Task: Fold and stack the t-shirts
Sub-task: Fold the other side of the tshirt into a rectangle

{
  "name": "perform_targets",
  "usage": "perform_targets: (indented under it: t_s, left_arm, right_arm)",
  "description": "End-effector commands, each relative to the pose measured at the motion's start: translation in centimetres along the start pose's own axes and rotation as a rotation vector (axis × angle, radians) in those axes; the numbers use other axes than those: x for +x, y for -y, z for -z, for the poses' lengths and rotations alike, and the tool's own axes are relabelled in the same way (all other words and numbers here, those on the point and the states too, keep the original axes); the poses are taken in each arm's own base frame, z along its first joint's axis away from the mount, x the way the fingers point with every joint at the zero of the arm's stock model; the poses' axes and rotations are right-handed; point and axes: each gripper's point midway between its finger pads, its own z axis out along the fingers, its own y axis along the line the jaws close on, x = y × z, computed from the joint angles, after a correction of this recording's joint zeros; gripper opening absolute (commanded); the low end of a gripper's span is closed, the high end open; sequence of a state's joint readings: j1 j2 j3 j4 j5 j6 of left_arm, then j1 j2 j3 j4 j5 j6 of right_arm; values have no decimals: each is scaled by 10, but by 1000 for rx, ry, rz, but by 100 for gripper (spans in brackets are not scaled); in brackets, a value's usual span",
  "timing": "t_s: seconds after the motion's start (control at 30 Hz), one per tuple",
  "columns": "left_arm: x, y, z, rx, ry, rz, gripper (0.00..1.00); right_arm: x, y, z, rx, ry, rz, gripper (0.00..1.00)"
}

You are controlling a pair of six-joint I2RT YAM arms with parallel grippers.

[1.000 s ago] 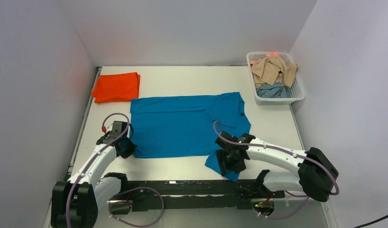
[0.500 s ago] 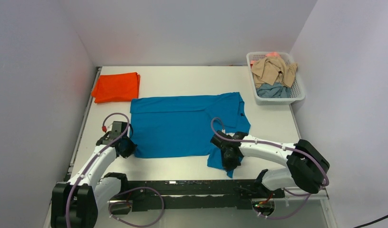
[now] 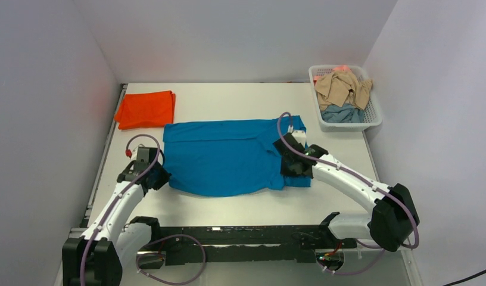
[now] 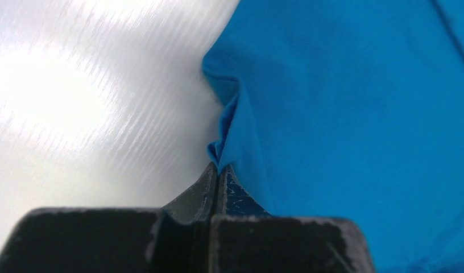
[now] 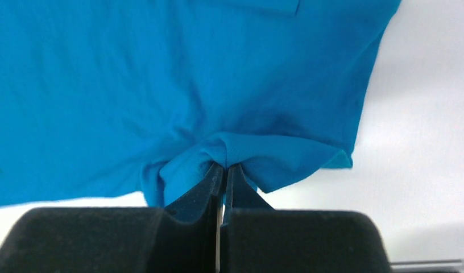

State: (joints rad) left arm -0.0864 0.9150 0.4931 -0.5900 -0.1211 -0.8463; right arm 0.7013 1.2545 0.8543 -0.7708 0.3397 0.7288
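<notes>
**Teal-blue t-shirt [image 3: 223, 158] pinched at two points**

Soft matte cotton lies spread across the middle of the table [image 3: 229, 98], a broad, roughly rectangular sheet. Its far edge is straight and its near edge is bowed and slightly rumpled.

The left gripper [image 3: 159, 177] sits at the shirt's near-left corner. Its fingers are pressed tight together on a small fold of the hem, and in the left wrist view the cloth puckers up into a narrow ridge right at the tips.

The right gripper [image 3: 291, 168] holds the shirt's right side up off the table. Its fingers are likewise clamped together on a bunched wad of fabric. Creases fan out from the pinch, and a sleeve edge shows just beyond it.

The orange-red t-shirt [image 3: 145, 109] is folded into a flat, neat rectangle at the far-left corner of the table. It lies near the blue shirt's far-left corner.

The tabletop is smooth and glossy white — finely streaked, with soft glare where the light strikes it.

A white plastic lattice basket [image 3: 374, 119] stands at the far-right corner. It holds a crumpled beige garment [image 3: 343, 88] heaped over a dull grey-blue garment [image 3: 342, 114].

Plain pale walls [image 3: 229, 36] close in the back and both sides. A black rail [image 3: 246, 235] runs along the near edge, between the arm bases.
</notes>
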Motion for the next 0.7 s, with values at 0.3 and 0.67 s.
perform_targets:
  t_s: [0.3, 0.67]
  left_arm:
    - [-76, 56, 0, 61, 108, 52, 0]
    - [-105, 77, -22, 29, 82, 52, 0]
  right_arm:
    - [-148, -17, 11, -119, 287, -125, 0]
    - [-189, -16, -21, -115, 266, -130, 0]
